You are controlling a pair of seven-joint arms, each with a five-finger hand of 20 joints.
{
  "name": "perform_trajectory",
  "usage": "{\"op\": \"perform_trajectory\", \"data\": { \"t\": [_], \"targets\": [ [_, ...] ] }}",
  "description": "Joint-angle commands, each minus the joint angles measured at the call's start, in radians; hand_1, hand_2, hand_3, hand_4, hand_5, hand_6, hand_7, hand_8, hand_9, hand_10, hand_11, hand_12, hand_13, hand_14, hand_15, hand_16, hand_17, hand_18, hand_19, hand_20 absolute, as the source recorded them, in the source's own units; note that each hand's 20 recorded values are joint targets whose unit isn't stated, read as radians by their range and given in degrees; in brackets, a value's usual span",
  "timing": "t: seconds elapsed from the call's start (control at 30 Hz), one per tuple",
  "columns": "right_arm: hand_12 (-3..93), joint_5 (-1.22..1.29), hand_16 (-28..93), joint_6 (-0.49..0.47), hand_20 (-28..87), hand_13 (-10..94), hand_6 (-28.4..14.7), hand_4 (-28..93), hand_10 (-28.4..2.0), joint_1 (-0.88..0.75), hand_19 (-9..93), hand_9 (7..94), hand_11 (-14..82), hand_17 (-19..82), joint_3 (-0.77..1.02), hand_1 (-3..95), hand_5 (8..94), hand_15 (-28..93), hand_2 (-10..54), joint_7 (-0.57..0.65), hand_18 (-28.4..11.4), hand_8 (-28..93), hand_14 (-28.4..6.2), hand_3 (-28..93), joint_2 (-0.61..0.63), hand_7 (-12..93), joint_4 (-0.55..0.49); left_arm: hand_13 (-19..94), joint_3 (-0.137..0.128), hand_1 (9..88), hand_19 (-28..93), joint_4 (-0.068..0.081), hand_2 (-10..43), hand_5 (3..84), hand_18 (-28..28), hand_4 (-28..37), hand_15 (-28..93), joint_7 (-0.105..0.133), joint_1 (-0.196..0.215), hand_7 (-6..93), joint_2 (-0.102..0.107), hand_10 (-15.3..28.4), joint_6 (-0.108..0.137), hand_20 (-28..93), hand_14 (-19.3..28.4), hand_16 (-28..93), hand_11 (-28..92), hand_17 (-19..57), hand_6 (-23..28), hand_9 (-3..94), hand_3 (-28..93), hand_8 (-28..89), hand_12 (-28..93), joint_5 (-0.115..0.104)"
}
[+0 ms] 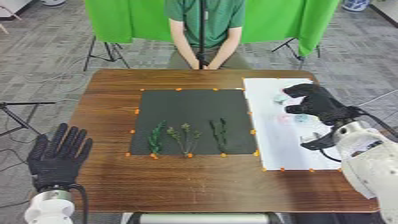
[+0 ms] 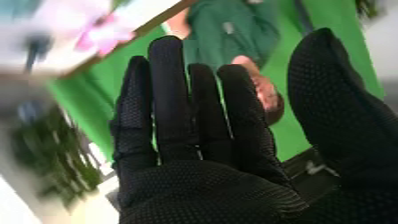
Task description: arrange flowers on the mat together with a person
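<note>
Head view: the left robot hand (image 1: 59, 159) is occupying the near left, overlapping the left edge of the counter (image 1: 160, 192). Its fingers are extending straight and slightly parted, pointing toward the far side. Whether it is touching the counter cannot be told.

Farther in, three green stems are lying side by side on the near half of the dark mat (image 1: 190, 107), tips pointing away. The left stem (image 1: 156, 138) is carrying dense leaves; the middle stem (image 1: 186, 136) is branching; the right stem (image 1: 222, 136) is showing narrow leaves. To the right of the mat, a white sheet (image 1: 277, 152) is lying lengthwise. Orange markers (image 1: 253, 132) are lining the edges of both.

On the sheet, a pink flower (image 1: 286, 119) and a pale green flower (image 1: 301, 118) are lying next to each other; a second pale flower (image 1: 281, 99) is lying beyond them. The right robot hand (image 1: 325, 106) is hovering above the sheet, near the flowers. Right wrist view: that robot hand (image 2: 209, 192) is holding its fingers straight and close together, with the thumb spread well apart from them.

Head view, beyond the counter: a green cloth (image 1: 115, 21) is hanging above the grey floor (image 1: 53, 57).
</note>
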Motion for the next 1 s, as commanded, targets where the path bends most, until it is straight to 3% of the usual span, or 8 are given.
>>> {"op": "perform_trajectory", "data": {
  "t": [0.03, 0.13, 0.3, 0.4, 0.5, 0.7, 0.87, 1.0],
  "targets": [
    [17.1, -0.550, 22, -0.122, 33, 42, -1.5, -28, -11.2, 0.112, 70, 44.8, 15.2, 18, -0.107, 38.3, 41.6, 63, -9.5, 0.044, -20.2, -16, -13.5, 80, 0.023, 24, 0.075, 27, 0.012, 24.3, 41, 0.001, 14.3, 42.0, 15.2, -28.3, 28, -0.007, 0.009, 15.3, 0.002, 13.4, -0.008, 8, 14.7, -10, 23, -7.4, 8.4, 36.6, 75, -12, 4, -0.003],
    [16.9, -0.558, 22, -0.160, 34, 40, -0.7, -28, -10.6, 0.146, 71, 45.4, 15.0, 18, -0.150, 39.4, 42.6, 65, -9.5, 0.045, -20.2, -16, -13.9, 80, 0.018, 24, 0.111, 27, 0.016, 24.2, 41, 0.002, 14.3, 42.2, 15.2, -28.3, 28, -0.007, 0.006, 15.2, 0.005, 13.4, -0.012, 8, 14.7, -10, 23, -7.3, 8.4, 36.7, 76, -12, 4, 0.016],
    [16.8, -0.585, 22, -0.197, 34, 39, 0.1, -28, -10.0, 0.187, 71, 46.5, 15.0, 17, -0.215, 41.1, 43.6, 66, -9.5, 0.029, -20.3, -16, -13.9, 80, 0.014, 25, 0.158, 27, 0.023, 24.2, 41, -0.001, 14.2, 42.2, 15.2, -28.3, 27, -0.019, 0.009, 15.1, 0.007, 13.3, -0.006, 8, 14.5, -9, 23, -7.3, 8.3, 36.8, 76, -12, 4, 0.078],
    [16.8, -0.588, 22, -0.203, 35, 39, 0.2, -28, -10.0, 0.212, 70, 46.4, 14.9, 17, -0.257, 42.0, 43.6, 67, -9.5, 0.023, -20.4, -17, -13.7, 79, 0.010, 25, 0.184, 27, 0.025, 24.1, 41, -0.001, 14.1, 42.2, 15.2, -28.3, 27, -0.017, 0.011, 15.1, 0.005, 13.4, -0.002, 8, 14.5, -9, 23, -7.3, 8.3, 36.7, 76, -12, 4, 0.069],
    [16.9, -0.580, 22, -0.232, 35, 39, 0.3, -28, -10.0, 0.230, 70, 46.6, 15.2, 17, -0.285, 42.7, 43.8, 68, -9.5, 0.010, -20.4, -17, -13.6, 79, 0.000, 26, 0.208, 27, 0.027, 24.1, 41, 0.001, 14.0, 42.1, 15.3, -28.3, 27, -0.024, 0.007, 14.9, 0.004, 13.6, -0.004, 8, 14.5, -9, 23, -7.4, 8.3, 36.5, 76, -12, 4, 0.077],
    [16.9, -0.590, 22, -0.207, 36, 40, 0.8, -28, -9.4, 0.257, 71, 48.2, 16.4, 18, -0.352, 45.8, 44.6, 70, -9.5, 0.006, -20.3, -18, -13.2, 75, -0.015, 28, 0.246, 27, 0.033, 24.1, 41, 0.003, 13.9, 42.0, 15.2, -28.3, 27, -0.024, 0.004, 14.9, 0.004, 14.0, 0.002, 8, 14.5, -9, 22, -7.3, 8.5, 36.0, 76, -12, 4, 0.069],
    [19.2, -0.563, 24, -0.110, 36, 46, 4.2, -28, -9.0, 0.257, 71, 60.0, 24.1, 20, -0.390, 51.9, 54.5, 72, -9.5, 0.074, -19.7, -20, -11.6, 73, -0.021, 34, 0.264, 27, 0.033, 24.1, 41, 0.003, 13.8, 42.0, 15.2, -28.3, 27, -0.029, 0.001, 14.9, -0.002, 14.2, 0.002, 8, 14.6, -9, 22, -7.4, 8.6, 35.9, 76, -11, 4, 0.043],
    [44.2, -0.564, 41, -0.076, 38, 51, 4.3, -28, -6.1, 0.253, 71, 74.5, 14.8, 22, -0.395, 62.4, 59.4, 67, -9.5, 0.074, -19.5, -8, -10.4, 61, -0.018, 49, 0.267, 27, 0.032, 24.1, 41, 0.002, 13.8, 42.2, 15.2, -28.3, 27, -0.027, 0.005, 14.9, 0.000, 14.3, 0.004, 8, 14.6, -9, 22, -7.3, 8.6, 36.1, 76, -11, 4, 0.044]
  ]
}}
